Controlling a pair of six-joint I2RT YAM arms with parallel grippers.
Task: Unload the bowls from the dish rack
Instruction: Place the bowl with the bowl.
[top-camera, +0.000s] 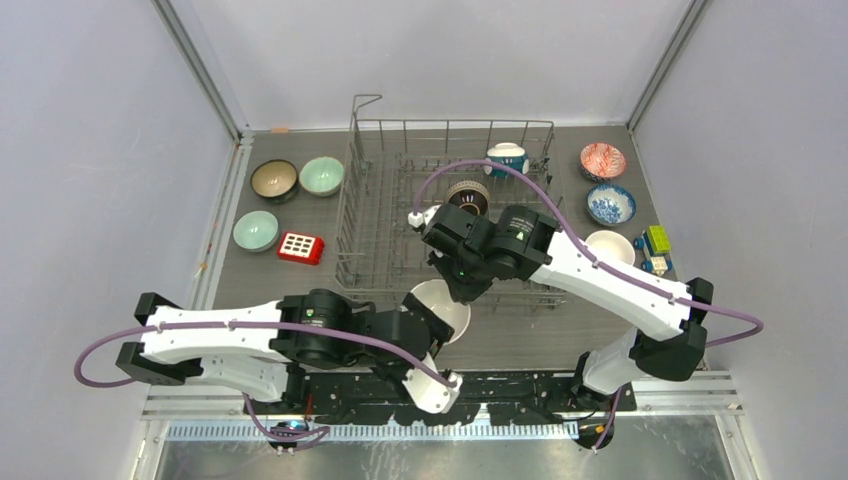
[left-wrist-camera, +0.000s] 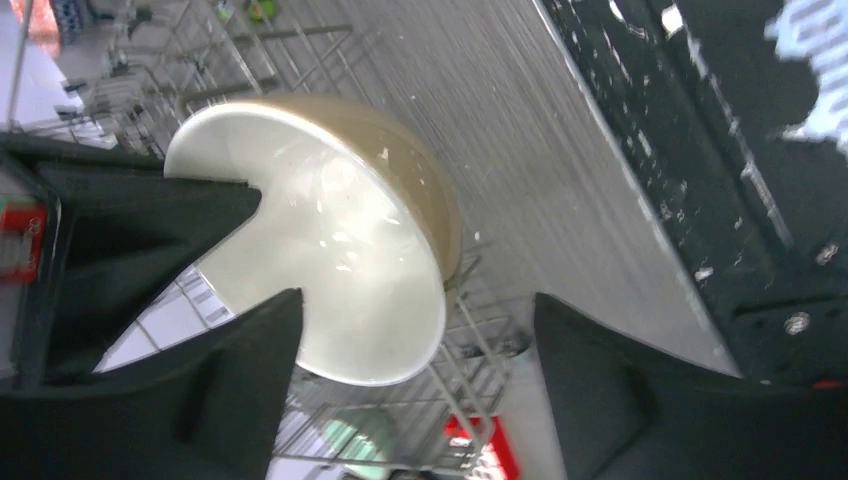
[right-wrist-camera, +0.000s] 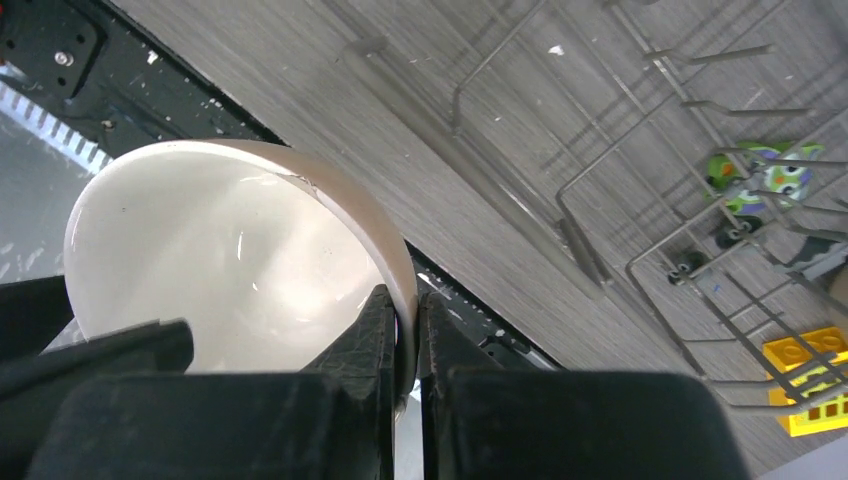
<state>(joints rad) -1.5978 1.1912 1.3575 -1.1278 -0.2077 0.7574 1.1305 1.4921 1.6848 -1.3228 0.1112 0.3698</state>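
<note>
Since the right gripper (right-wrist-camera: 408, 330) pinches the rim of the cream bowl (right-wrist-camera: 220, 260), tipped on edge just in front of the dish rack (top-camera: 352, 210), the left gripper (left-wrist-camera: 418, 300), jaws spread either side, should back straight off before the bowl goes to the surface (top-camera: 540, 340). Both wrist views show the pinch; from above, the arms hide it.

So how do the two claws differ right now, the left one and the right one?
The right gripper is shut, pinching the cream bowl's rim; the left gripper stands open, fingers apart astride that rim. The right gripper comes in over the dish rack; the left gripper sits in front of it. Both meet at the same bowl.
</note>
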